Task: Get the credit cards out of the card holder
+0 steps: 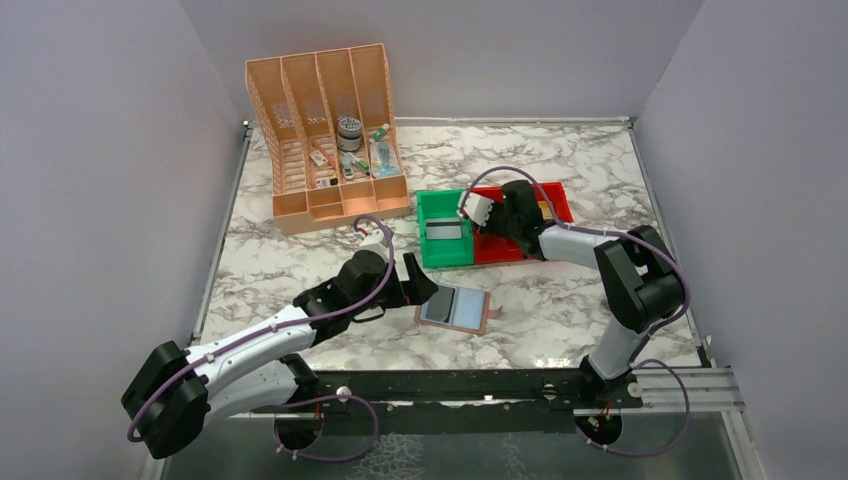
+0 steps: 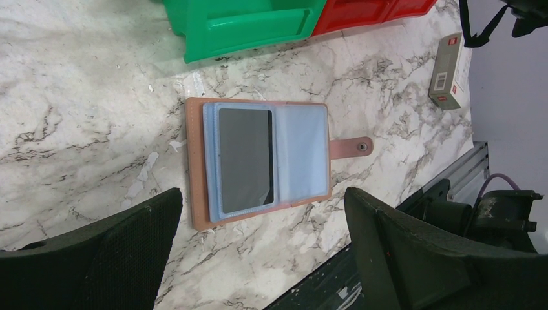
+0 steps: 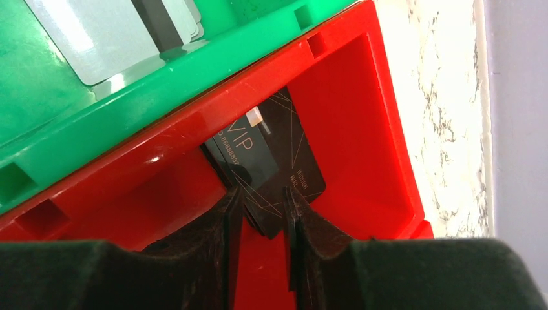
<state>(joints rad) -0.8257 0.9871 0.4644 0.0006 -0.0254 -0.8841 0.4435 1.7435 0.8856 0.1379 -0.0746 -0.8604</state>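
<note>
in the top view, the small brown leather-look bifold card holder [image 1: 455, 308] was seen laid open and flat on the marble-patterned table [image 1: 560, 300], just ahead of the left gripper [image 1: 425, 290], so that its pockets were turned upward for picking. the right gripper [image 1: 492, 215] was reached over the red plastic bin [image 1: 500, 250], which was set touching the green plastic bin [image 1: 432, 205]. a peach slotted desk organiser [image 1: 325, 130] was stood well behind.

in the left wrist view, the left gripper's jaws were spread fully wide and empty above the holder. 1 dark grey credit card [image 2: 244, 158] was lodged in the left blue-grey pocket. the right pocket appeared empty. the snap tab [image 2: 354, 147] was left unfastened. a small white box with a red mark [image 2: 450, 70] was lying apart.

in the right wrist view, a black plastic card [image 3: 271, 165] marked "vip" was lying in the red bin, its near end between the right jaws, which were parted only narrowly. whether it was pinched could not be told. pale flat cards [image 3: 97, 39] were seen in the green bin. a drop-off was judged to be in hand, with 1 card left to extract.
</note>
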